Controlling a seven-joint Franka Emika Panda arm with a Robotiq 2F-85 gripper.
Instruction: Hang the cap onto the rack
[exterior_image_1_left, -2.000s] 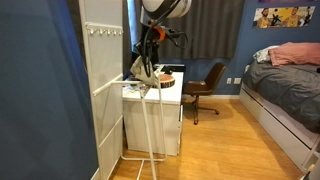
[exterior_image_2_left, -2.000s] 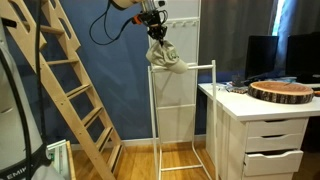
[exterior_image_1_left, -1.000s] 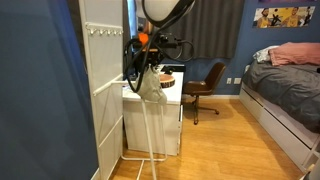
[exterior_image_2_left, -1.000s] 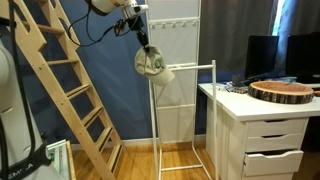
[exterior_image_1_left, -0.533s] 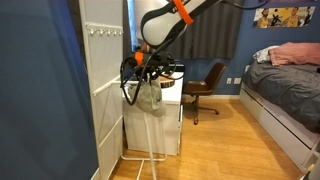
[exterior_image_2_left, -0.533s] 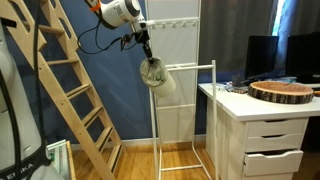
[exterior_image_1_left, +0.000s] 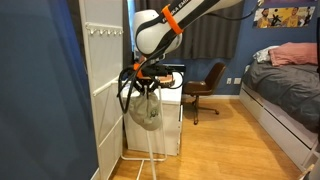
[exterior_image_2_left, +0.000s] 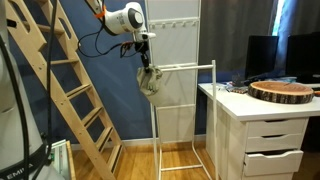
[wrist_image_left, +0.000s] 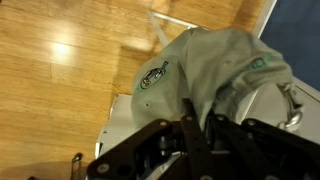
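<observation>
**Spotter:** Where do things stand?

**Me:** The rack (exterior_image_2_left: 185, 65) stands upright close by the desk (exterior_image_2_left: 228, 125), with its top bar level. The cap (exterior_image_2_left: 150, 82) sags like a pouch from my tool (exterior_image_2_left: 146, 66), right at the rack's corner post, just under the end of the bar. In both exterior views I can't tell whether fabric touches the tube.

**Spotter:** And the tool?

**Me:** It's pinched narrow on a fold of the cap. The wrist view shows cloth bunched between its jaws.

**Spotter:** What worries you?

**Me:** I judge the rack to be thin and light. If I drag the cap sideways against the post, the rack could tip or skate. If I let go with the pouch merely beside the tube, not over it, the cap drops to the floor (exterior_image_2_left: 180, 165).
</observation>
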